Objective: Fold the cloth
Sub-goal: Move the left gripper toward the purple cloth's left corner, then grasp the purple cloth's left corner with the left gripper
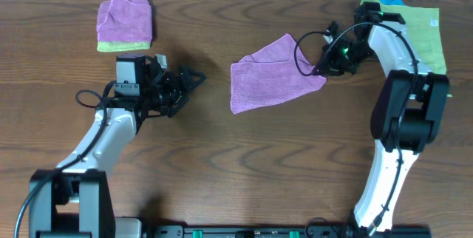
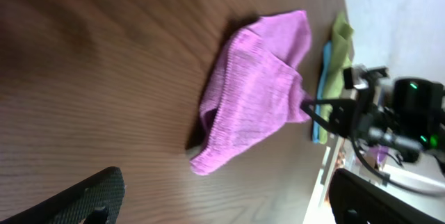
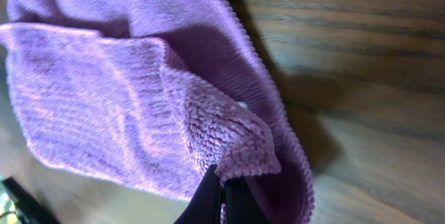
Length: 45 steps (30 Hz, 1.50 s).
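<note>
The lilac cloth (image 1: 267,75) lies partly doubled over in the middle of the table, its right corner lifted. My right gripper (image 1: 323,70) is shut on that corner; in the right wrist view the fingers (image 3: 224,186) pinch a folded edge of the cloth (image 3: 104,78). My left gripper (image 1: 194,81) is open and empty, left of the cloth and apart from it. In the left wrist view the cloth (image 2: 254,92) lies ahead between the spread fingers (image 2: 226,200). No white tag shows.
A small folded purple wad (image 1: 124,18) sits on a yellow-green cloth (image 1: 122,46) at the back left. A yellow-green cloth (image 1: 425,35) over a blue one (image 1: 388,1) lies at the back right under the right arm.
</note>
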Motion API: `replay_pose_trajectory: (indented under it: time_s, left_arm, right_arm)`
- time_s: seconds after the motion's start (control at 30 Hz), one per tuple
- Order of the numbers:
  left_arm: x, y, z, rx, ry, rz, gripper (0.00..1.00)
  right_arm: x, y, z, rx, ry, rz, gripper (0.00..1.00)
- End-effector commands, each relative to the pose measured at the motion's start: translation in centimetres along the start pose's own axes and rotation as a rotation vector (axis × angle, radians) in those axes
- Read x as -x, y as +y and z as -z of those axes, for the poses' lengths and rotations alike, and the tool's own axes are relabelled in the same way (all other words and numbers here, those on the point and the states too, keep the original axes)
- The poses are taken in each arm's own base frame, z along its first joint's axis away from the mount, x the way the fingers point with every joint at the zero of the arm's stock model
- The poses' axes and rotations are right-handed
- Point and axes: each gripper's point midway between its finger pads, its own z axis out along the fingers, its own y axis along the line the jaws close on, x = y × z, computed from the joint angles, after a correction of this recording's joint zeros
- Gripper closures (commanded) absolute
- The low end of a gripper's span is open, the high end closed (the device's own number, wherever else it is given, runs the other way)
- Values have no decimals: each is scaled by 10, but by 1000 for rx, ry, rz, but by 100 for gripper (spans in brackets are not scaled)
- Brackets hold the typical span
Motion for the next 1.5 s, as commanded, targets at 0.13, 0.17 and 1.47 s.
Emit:
replay_pose_trajectory:
  time_s: [0.13, 0.17, 1.47]
  left_arm:
    - [1, 39, -31, 80, 52, 155, 5]
    - [0, 40, -35, 67, 70, 158, 5]
    - [22, -20, -91, -78, -159, 87, 5]
  right_arm:
    - [-5, 48, 32, 45, -39, 164, 98]
    - [-8, 55, 33, 62, -30, 185, 98]
    - [-58, 114, 37, 150, 126, 319, 98]
